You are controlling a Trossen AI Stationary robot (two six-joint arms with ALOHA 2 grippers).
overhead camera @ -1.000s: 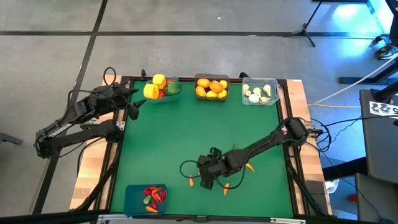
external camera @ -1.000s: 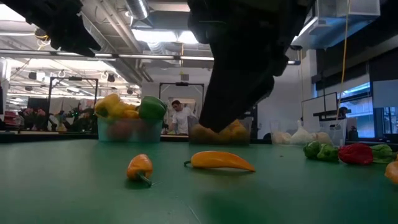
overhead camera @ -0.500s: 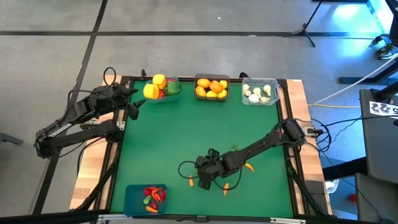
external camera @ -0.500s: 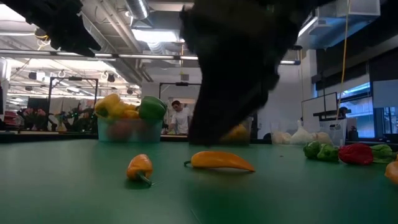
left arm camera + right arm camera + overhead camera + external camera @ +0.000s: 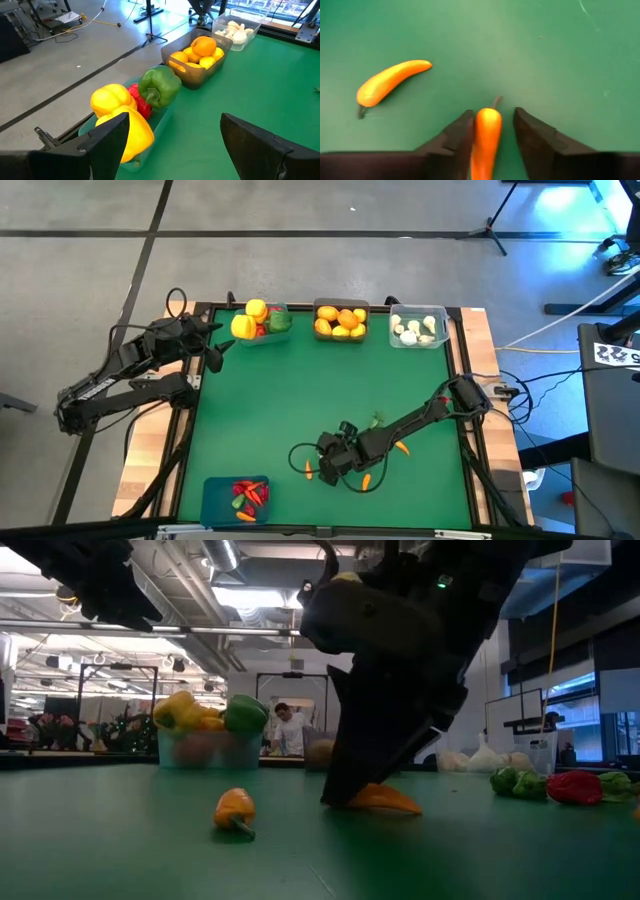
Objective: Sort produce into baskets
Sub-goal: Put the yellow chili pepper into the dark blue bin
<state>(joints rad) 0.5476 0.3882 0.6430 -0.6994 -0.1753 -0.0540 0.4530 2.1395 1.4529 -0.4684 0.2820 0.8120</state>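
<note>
Right gripper has dropped onto an orange chilli lying on the green surface, fingers narrowing around it, grip not yet firm; pickup imminent; second chilli lies near, clear of the fingers; blue bin nearby; left gripper waits open beside the pepper bin.

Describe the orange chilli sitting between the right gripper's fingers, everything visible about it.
The orange chilli is a long, smooth, glossy toy of plastic look, with a thin dark stem at one end. It lies flat on the green table mat, lengthwise between the fingers of the right gripper. One finger appears to touch its side; a narrow gap shows on the other side. A second, curved orange chilli lies apart from it.
</note>
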